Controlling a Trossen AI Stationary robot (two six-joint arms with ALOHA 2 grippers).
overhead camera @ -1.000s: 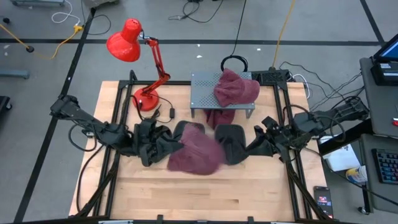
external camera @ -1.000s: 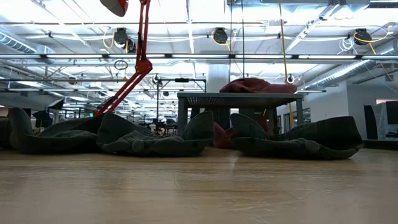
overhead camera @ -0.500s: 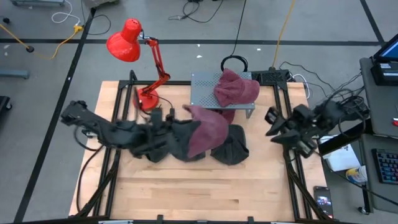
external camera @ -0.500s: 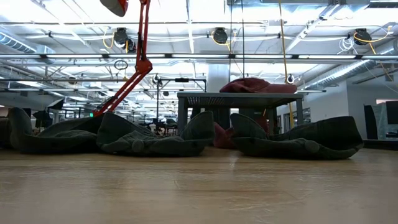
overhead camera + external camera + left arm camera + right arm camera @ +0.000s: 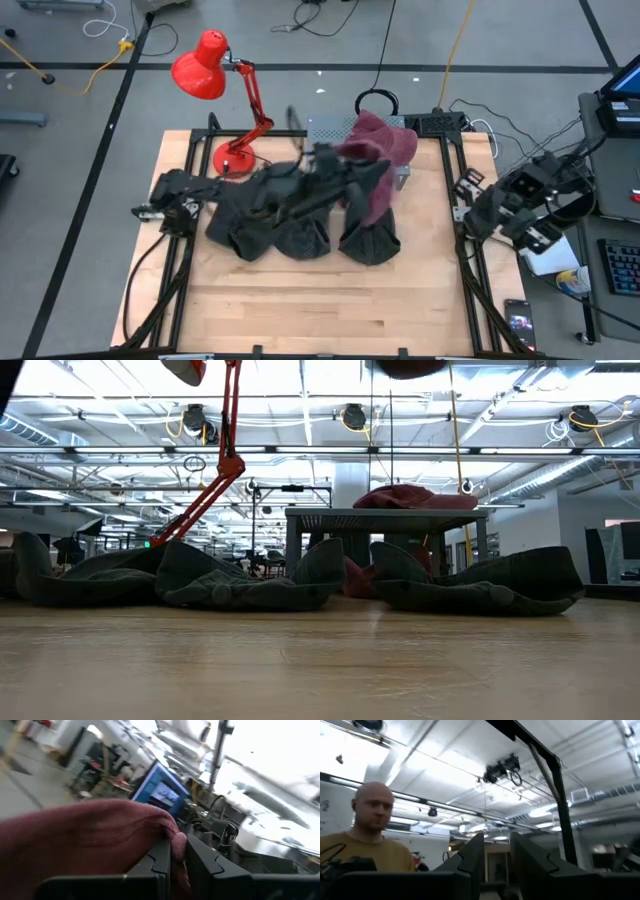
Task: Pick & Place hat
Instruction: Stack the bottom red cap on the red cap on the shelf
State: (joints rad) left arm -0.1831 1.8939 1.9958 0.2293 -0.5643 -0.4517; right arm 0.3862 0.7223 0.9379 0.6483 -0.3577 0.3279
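From the high view, the left arm stretches across the table toward the grey perforated stand (image 5: 325, 130), and its left gripper (image 5: 345, 172) carries a maroon knit hat (image 5: 368, 190) that droops in a loose fold just in front of the stand. Another maroon hat (image 5: 385, 140) already lies on top of the stand. Dark grey hats (image 5: 290, 225) sit bunched on the wooden table (image 5: 320, 310), beside the red desk lamp (image 5: 205, 70). The right gripper (image 5: 468, 190) waits off the table's right edge.

In the low view, the grey hats slump flat and the stand holds its maroon hat; the carried one is not clearly seen here.

The left wrist view settles it: the fingers (image 5: 162, 862) are pinched tight on a bunched edge of the maroon fabric. It looks light, soft and floppy, so an edge pinch should hold, though the body will swing.

In the right wrist view, that arm's fingers (image 5: 472, 857) stand slightly apart, gripping nothing, aimed at the ceiling, with a person beyond.
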